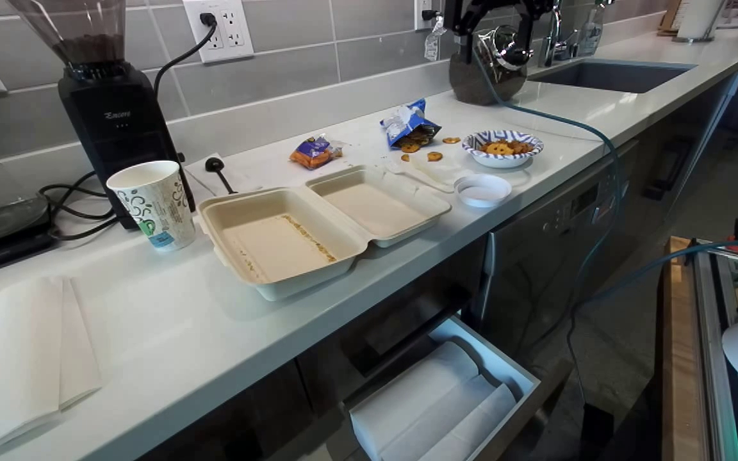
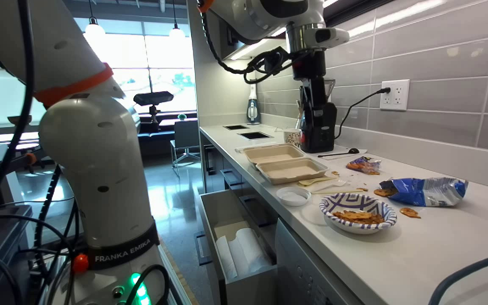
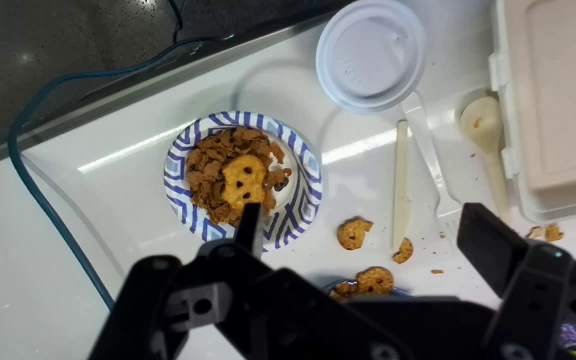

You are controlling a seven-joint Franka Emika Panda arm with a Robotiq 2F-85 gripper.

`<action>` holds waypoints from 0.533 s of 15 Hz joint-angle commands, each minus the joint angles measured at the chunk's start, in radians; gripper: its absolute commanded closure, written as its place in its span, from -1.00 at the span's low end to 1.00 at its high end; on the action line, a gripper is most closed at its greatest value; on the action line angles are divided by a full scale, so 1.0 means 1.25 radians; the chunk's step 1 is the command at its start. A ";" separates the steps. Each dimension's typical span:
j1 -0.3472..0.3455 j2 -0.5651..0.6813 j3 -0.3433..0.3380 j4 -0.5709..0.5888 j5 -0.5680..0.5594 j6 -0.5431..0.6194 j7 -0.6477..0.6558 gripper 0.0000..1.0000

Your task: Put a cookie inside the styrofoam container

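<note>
Several golden-brown cookies show. A broken cookie (image 3: 354,233) lies on the counter beside the bowl in the wrist view, with a smaller cookie piece near it. A whole-looking cookie (image 3: 375,281) sits at the mouth of the blue packet, and another lies on the cereal in the bowl. Loose cookies also show in both exterior views (image 1: 434,156) (image 2: 409,212). The styrofoam container (image 1: 266,240) lies open, with crumbs in one half; it also shows in the wrist view (image 3: 573,100). My gripper (image 3: 368,232) (image 1: 496,56) is open and empty, above the counter between bowl and container.
The patterned bowl (image 3: 313,165) of cereal is beside the gripper. A white lid (image 3: 370,60), fork (image 3: 428,145), knife (image 3: 401,185) and spoon (image 3: 485,125) lie near the container. A blue packet (image 2: 426,191), small snack packet (image 1: 314,152), paper cup (image 1: 154,205) and open drawer (image 1: 529,384) are around.
</note>
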 commanded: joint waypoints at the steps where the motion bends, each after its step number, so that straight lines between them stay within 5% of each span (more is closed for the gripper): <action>1: -0.025 0.064 -0.034 -0.009 -0.017 0.078 0.018 -1.00; 8: -0.062 0.120 -0.109 -0.046 -0.039 0.186 -0.018 -1.00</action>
